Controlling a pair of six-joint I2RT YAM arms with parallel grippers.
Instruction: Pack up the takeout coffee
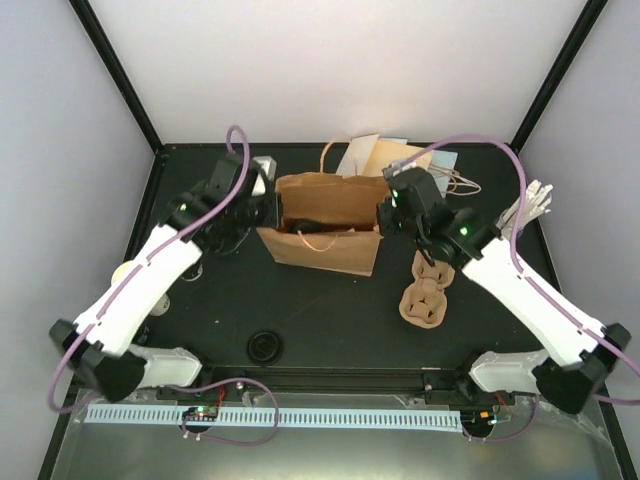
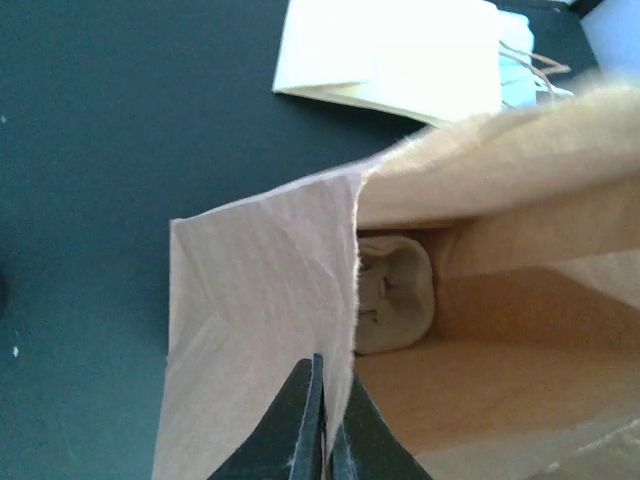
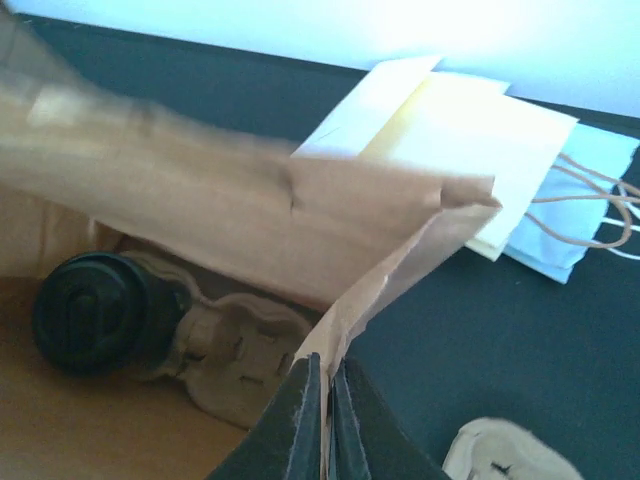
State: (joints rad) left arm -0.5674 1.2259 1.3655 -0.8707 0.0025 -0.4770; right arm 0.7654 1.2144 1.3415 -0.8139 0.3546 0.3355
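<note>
paper bag [image 1: 330, 228] sits on the table [image 1: 330, 320]; inside it, carrier [image 3: 240, 352] with a lidded cup [image 3: 95, 312]; second carrier [image 1: 425, 296] off to its right; flat bags [image 1: 385, 155] behind

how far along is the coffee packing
Done: one black-lidded cup sits in a pulp carrier inside the brown bag. In hand: left claw and right claw each pinch the bag's rim. Left: a second cup isn't visible; a spare carrier lies outside.

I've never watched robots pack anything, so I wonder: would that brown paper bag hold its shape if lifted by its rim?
Probably floppy: the bag has thin, creased, bowed walls. Likely bottom-heavy, since a cup in a pulp carrier sits inside. Its frayed rim might tear if pulled hard.
</note>
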